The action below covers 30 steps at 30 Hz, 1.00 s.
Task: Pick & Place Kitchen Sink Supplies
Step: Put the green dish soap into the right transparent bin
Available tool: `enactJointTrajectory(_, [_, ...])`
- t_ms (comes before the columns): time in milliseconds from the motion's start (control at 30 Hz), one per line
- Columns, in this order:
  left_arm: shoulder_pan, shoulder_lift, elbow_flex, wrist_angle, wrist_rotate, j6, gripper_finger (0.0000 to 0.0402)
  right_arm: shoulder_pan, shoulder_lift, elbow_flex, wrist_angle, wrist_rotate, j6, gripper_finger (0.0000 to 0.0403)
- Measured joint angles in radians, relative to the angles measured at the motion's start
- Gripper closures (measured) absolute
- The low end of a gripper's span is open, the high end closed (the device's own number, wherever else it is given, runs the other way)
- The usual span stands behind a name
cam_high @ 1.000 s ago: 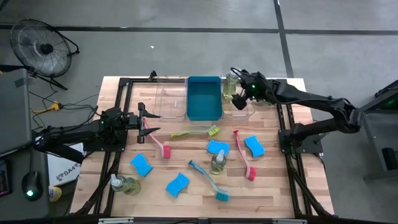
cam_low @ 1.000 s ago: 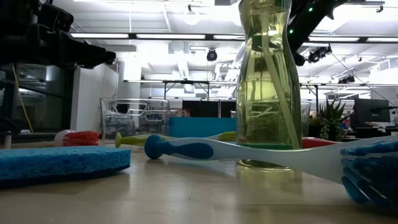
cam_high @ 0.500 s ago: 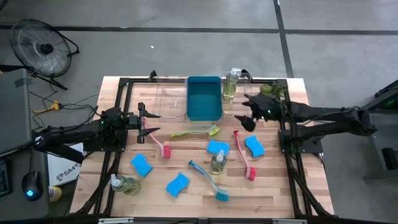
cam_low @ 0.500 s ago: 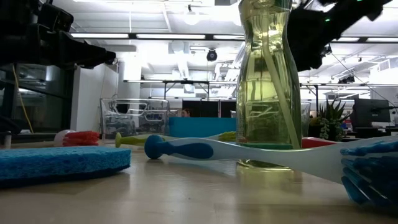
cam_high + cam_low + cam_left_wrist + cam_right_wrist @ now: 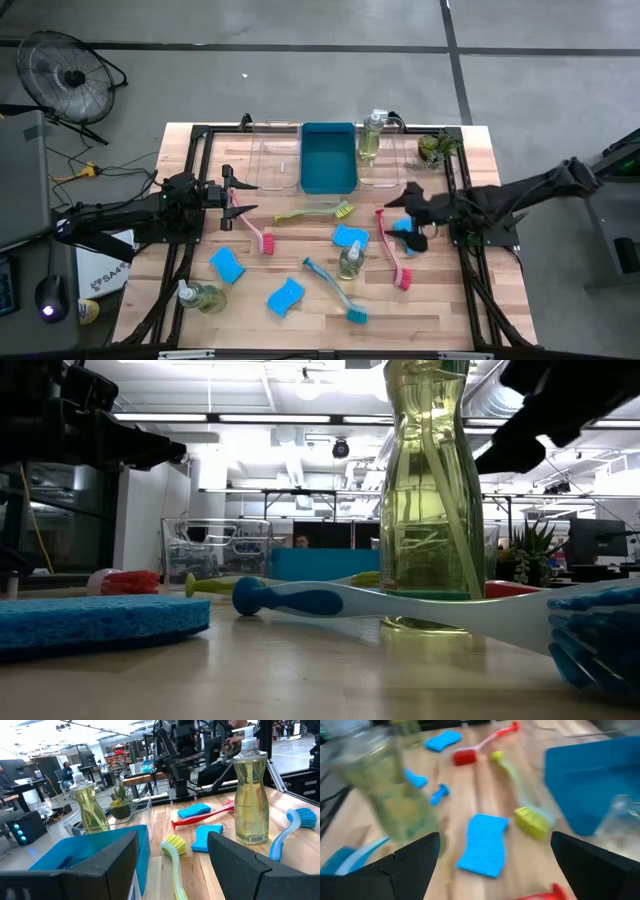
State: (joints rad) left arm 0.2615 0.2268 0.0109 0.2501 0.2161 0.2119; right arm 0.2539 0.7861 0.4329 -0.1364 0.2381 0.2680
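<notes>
On the wooden table (image 5: 440, 300) the sink supplies lie scattered. One pump bottle (image 5: 371, 134) of yellowish liquid stands upright in the clear tray (image 5: 392, 172) at the far side, just right of the blue bin (image 5: 328, 158). A second bottle (image 5: 351, 260) stands mid-table, touching a blue sponge (image 5: 349, 237); a white label shows near its base in the left wrist view, its print too small to read. A third bottle (image 5: 200, 296) stands upright at the near left corner.

Four wavy-edged sponges are out: the one mid-table, one on the right (image 5: 409, 236), one near-centre (image 5: 286, 296) and one on the left (image 5: 227, 265). The yellow-green brush (image 5: 316, 212) lies just near of the bin, the teal brush (image 5: 336, 291) slants toward the near edge, a red brush (image 5: 392, 251) lies beside the right sponge, and a pink brush (image 5: 252, 228) lies on the left.

The right gripper (image 5: 408, 214) hovers above the right sponge and the red brush's handle, fingers spread wide with nothing between them. The left gripper (image 5: 232, 198) waits at the left side over the pink brush's handle end, jaws partly apart and empty.

Another clear tray (image 5: 277, 162) sits left of the bin, and a small potted plant (image 5: 435, 147) stands at the far right corner. A floor fan (image 5: 62, 75) stands beyond the table's left. A white sheet (image 5: 103, 270) under the left arm carries dark lettering, not legible.
</notes>
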Motion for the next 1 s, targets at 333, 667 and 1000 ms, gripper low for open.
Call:
enactJointTrajectory(333, [0.0,0.0,0.0,0.0,0.0,0.0,0.0168,0.195,0.134,-0.037,0.177,0.129,-0.028,0.0029])
enactJointTrajectory(667, [0.0,0.0,0.0,0.0,0.0,0.0,0.0168,0.22,0.455,-0.003,0.537,0.147,-0.046,0.0028])
enactJointTrajectory(1000, [0.0,0.0,0.0,0.0,0.0,0.0,0.0168,0.22,0.701,0.13,0.703,0.134,-0.068,0.0029])
